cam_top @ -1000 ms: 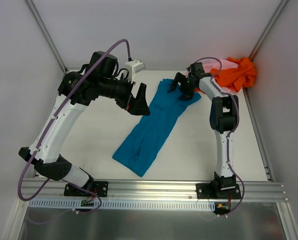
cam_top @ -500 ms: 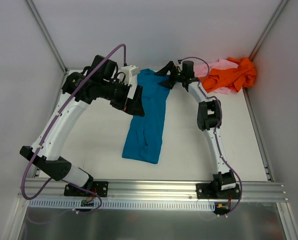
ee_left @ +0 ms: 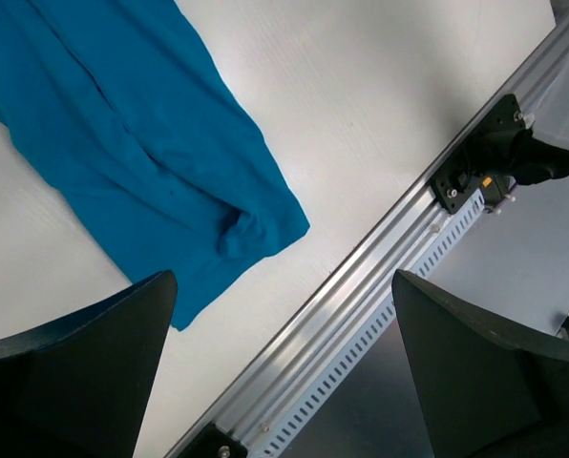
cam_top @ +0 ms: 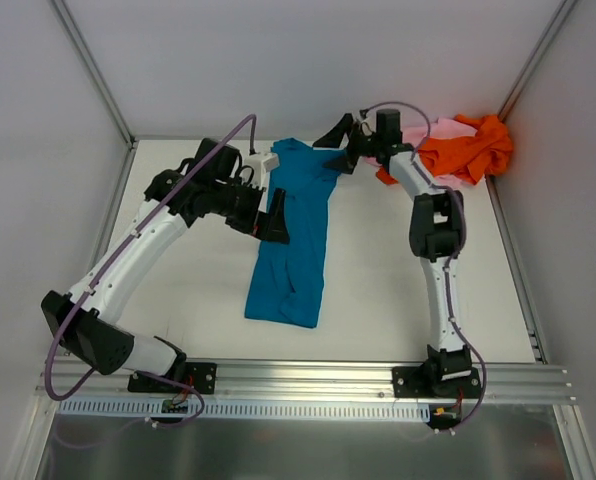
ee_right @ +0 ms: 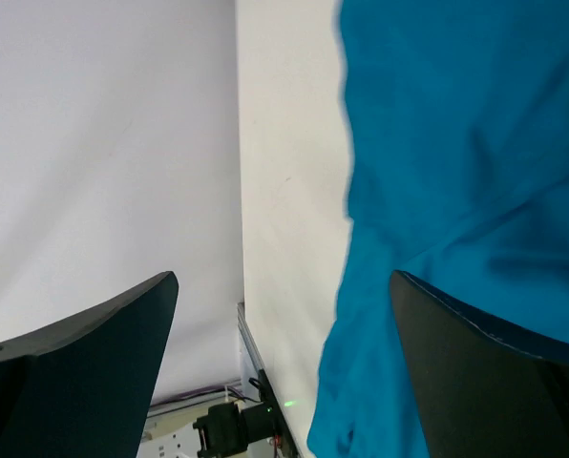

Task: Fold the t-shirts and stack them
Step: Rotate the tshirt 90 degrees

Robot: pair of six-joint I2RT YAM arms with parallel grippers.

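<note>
The teal-blue t-shirt (cam_top: 296,250) lay as a long strip on the table (cam_top: 378,300). At its left edge the left hand (cam_top: 276,216) stood open and empty, hiding some cloth. At its far end the right hand (cam_top: 343,147) was open too. Right of there, the crumpled orange t-shirt (cam_top: 470,150) covered most of the pink t-shirt (cam_top: 436,130).

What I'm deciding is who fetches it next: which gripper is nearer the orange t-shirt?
Right. The right gripper hovers at the teal t-shirt's far end, a short way left of the orange t-shirt; the left gripper is over that shirt's left edge, farther away.
</note>
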